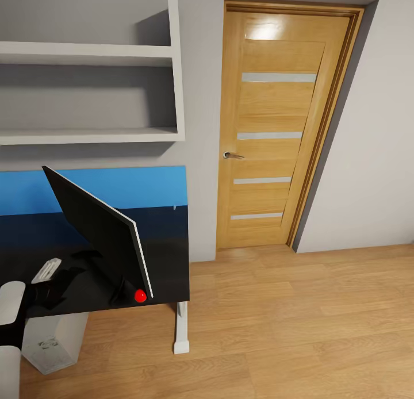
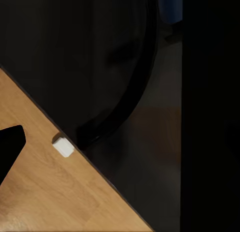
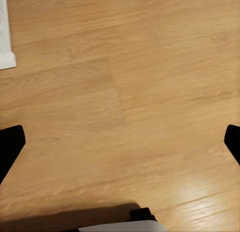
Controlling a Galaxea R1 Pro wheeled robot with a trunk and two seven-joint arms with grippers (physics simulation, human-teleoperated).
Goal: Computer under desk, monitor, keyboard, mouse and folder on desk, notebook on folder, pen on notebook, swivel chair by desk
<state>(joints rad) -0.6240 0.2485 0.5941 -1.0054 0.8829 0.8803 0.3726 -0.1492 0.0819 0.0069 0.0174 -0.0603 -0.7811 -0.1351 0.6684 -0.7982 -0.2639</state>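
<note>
The monitor (image 1: 100,232) stands tilted on the desk (image 1: 167,261), black front with a red dot at its lower corner. Under the desk stands the silver-grey computer (image 1: 54,338). My left arm (image 1: 11,304) reaches over the desk's front left part, beside the monitor's stand. My left gripper (image 2: 120,147) hangs open above the desk's black edge with nothing in it. My right gripper (image 3: 120,142) is open over bare wooden floor. The keyboard, mouse, folder, notebook, pen and swivel chair are out of view.
The desk's white pedestal leg (image 1: 181,327) stands at its right end, and its foot (image 2: 63,146) rests on the floor. An oak door (image 1: 276,140) is shut in the grey wall. White wall shelves (image 1: 92,134) hang above the blue back panel (image 1: 144,186). Wooden floor (image 1: 299,324) spreads to the right.
</note>
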